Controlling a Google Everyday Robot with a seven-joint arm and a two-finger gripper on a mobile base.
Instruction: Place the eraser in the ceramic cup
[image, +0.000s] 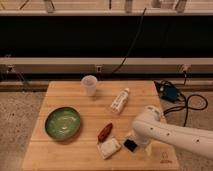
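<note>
**Eraser (109, 148) lies at the front of the table, gripper (131, 145) just to its right**

A wooden table (65, 97) fills the middle of the camera view and stands on a speckled floor (20, 115). On its left half sits a green bowl (62, 122), round and shallow, well apart from everything else.

Right of the bowl and toward the back edge, the ceramic cup (89, 85) stands upright with its mouth facing up. It is pale and whitish, with nothing touching it.

Toward the front, near the table's middle, a small reddish-brown object (105, 132) lies tilted. Just in front of it is the eraser, a pale block lying flat and slightly askew close to the front edge. It is outside the cup and well apart from it. Whether the reddish object touches the eraser cannot be told.

Behind these, a white bottle (120, 100) lies on its side, with its narrow end pointing toward the back right.

Just beside the eraser on the right, a small dark object lies on the wood, with the gripper low over the table just to the right of it. Whether the gripper is clenched or released cannot be told, but it does not touch the eraser. The white arm (165, 132) rises from it as a rounded joint and runs off to the lower right.

Beyond the table's right edge, a blue box (170, 93) and looping black cables (192, 102) lie on the floor.
</note>
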